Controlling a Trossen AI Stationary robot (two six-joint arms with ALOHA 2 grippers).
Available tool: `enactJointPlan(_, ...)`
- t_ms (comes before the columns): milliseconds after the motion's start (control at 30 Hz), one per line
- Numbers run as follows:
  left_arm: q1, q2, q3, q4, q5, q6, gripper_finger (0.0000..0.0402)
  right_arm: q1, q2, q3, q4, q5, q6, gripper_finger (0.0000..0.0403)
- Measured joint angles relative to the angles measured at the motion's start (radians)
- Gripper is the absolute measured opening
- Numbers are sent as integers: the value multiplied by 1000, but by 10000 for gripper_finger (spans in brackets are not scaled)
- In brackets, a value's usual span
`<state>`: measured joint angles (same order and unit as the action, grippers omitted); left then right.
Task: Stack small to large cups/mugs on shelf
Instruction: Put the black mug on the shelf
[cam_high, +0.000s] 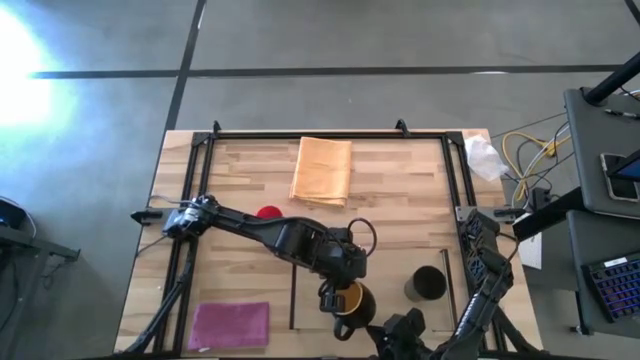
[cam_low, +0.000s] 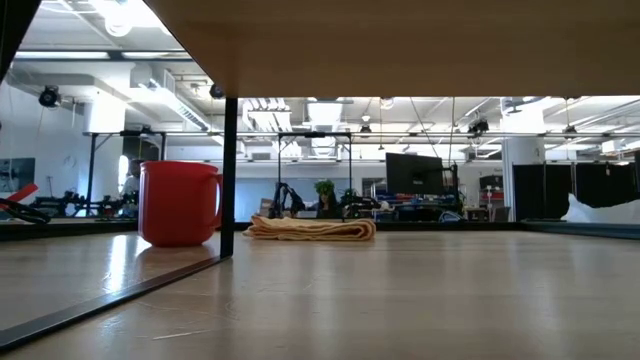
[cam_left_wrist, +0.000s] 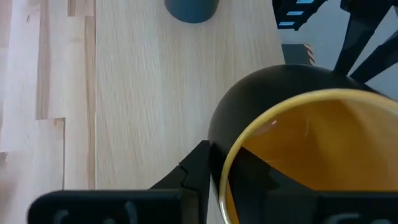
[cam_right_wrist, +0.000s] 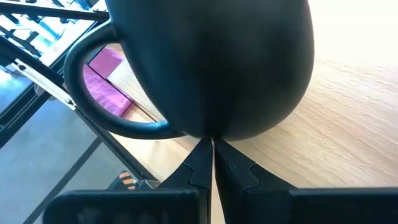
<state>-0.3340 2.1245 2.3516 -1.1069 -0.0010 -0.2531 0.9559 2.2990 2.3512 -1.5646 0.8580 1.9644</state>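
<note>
- Left gripper (cam_high: 338, 297) reaching across the table (cam_high: 400, 210) to the brown mug (cam_high: 352, 300) with its yellow inside, fingers (cam_left_wrist: 199, 165) straddling the rim, one outside the dark wall and one inside; whether the rim is pinched or just let go, cannot tell.
- Brown mug tilted at the pale-wood shelf (cam_high: 390, 290), near the front edge.
- Black mug (cam_high: 428, 283) upright on the shelf, to the right of the brown one, apart from it.
- Red mug (cam_low: 180, 203) upright farther back on the left, partly hidden under the left arm from above.
- Right gripper (cam_right_wrist: 212, 152) low at the front edge, fingers closed together, tips right against the brown mug's dark wall beside its handle, holding nothing.
- Orange cloth (cam_high: 322, 171) folded at the back, magenta cloth (cam_high: 230, 325) at front left.
- No readable writing or label on any mug or cloth.
</note>
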Motion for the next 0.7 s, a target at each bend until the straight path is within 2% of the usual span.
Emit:
enactJointPlan(233,0,0,0,39,-1,-2,40,-1,0,0,-1,-3,6,9)
enactJointPlan(700,3,0,0,59,0,-2,40,15,0,0,4,-80,16,9)
